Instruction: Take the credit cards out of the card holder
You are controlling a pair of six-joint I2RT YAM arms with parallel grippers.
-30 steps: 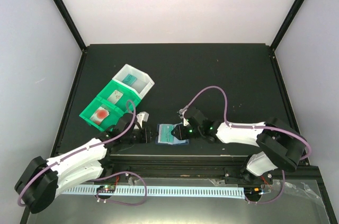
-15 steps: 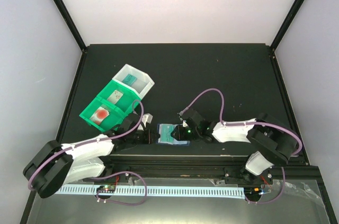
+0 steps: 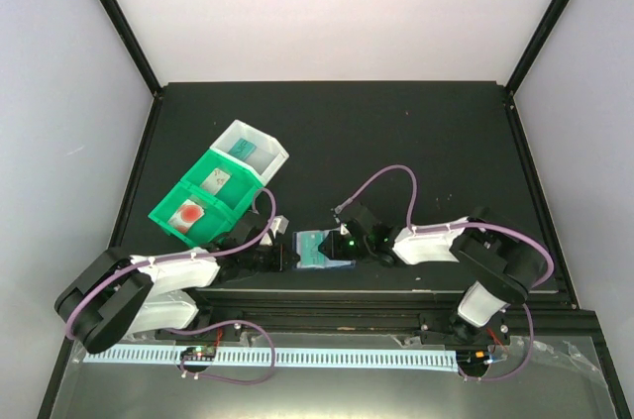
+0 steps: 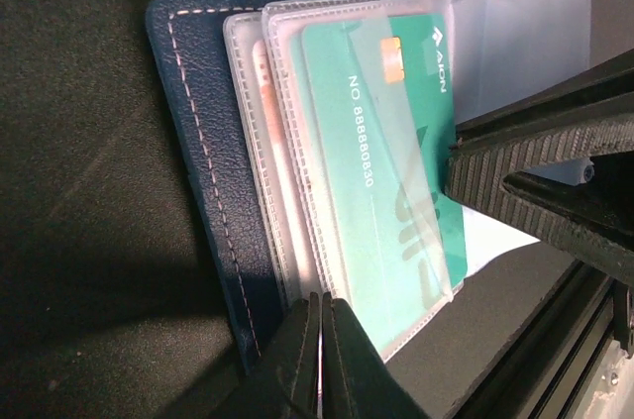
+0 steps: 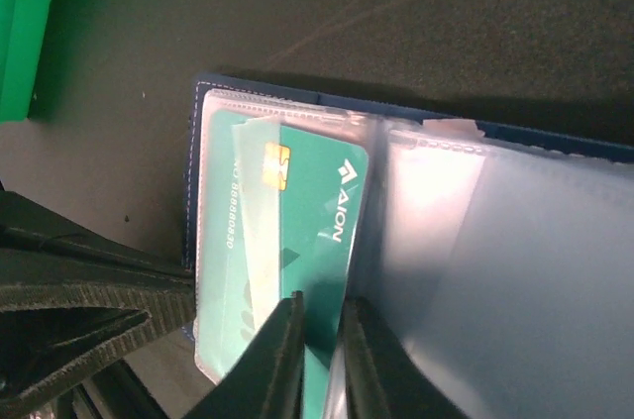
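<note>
The navy card holder [image 3: 315,251] lies open near the table's front edge between both grippers. Its leather cover [image 4: 198,142] carries clear sleeves. A green credit card [image 4: 386,161] sticks partway out of the top sleeve, and a red-orange card [image 4: 263,72] shows faintly behind it. My left gripper [image 4: 322,305] is shut, pinching the lower edge of the clear sleeves. My right gripper [image 5: 322,305] has its jaws narrowed onto the exposed edge of the green card [image 5: 317,191]. The right fingers [image 4: 535,161] meet that card from the right. Empty sleeves [image 5: 495,270] are folded open.
Two green bins [image 3: 203,199] and a white bin [image 3: 253,150], each with a card inside, stand just behind the left arm. The black metal rail [image 3: 317,292] at the table's front edge runs just in front of the card holder.
The left gripper moved right up to the holder and closed on the sleeve edge. The right gripper's jaws narrowed a little on the green card.
</note>
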